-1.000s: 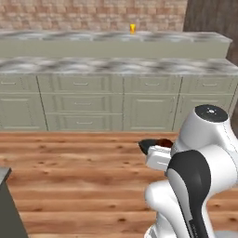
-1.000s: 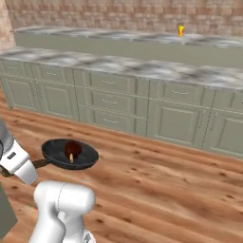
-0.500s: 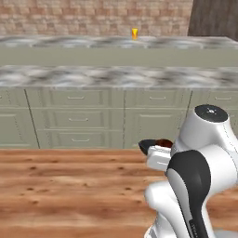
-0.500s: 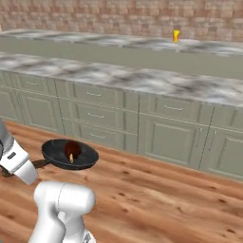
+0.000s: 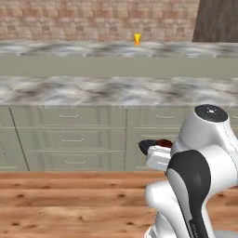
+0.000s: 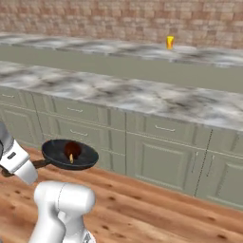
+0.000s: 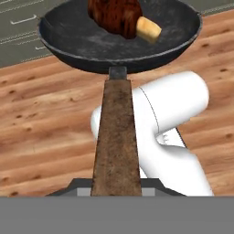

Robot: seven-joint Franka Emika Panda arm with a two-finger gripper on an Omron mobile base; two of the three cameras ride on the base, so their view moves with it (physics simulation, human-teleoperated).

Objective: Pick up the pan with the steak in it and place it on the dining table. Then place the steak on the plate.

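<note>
Right base view, lower left of the frame: the pan (image 6: 70,154) hangs in the air above the wooden floor (image 6: 156,209), level, its handle running left toward the white arm (image 6: 19,161). The steak (image 6: 72,149) sits in the middle of the pan, reddish-brown with a paler bit at its near end.

Hand view: the brown wooden handle (image 7: 116,137) runs up the centre of the frame from the bottom edge to the black bowl of the pan (image 7: 68,39) at the top. The steak (image 7: 116,16) lies at the top centre of the bowl, its pale end (image 7: 148,28) pointing right. The gripper (image 7: 116,188) is at the bottom centre, closed on the handle's near end — the fingertips themselves are hidden under the wood, so their gap cannot be read directly.

Left base view: a sliver of the pan (image 5: 148,146) and a dark red edge of the steak (image 5: 163,142) show just left of the arm's white body, centre right of the frame.

Beyond the pan — an island with drawers and doors (image 6: 156,156), marble-topped, crosses the middle of both base views. Behind it, higher in the frame, runs the dining table (image 6: 118,64) with its marbled top and plain olive base. A yellow cup (image 6: 170,42) stands on it, upper centre-right in the right base view, upper centre in the left base view (image 5: 137,39). Brick wall (image 5: 93,18) across the top.
</note>
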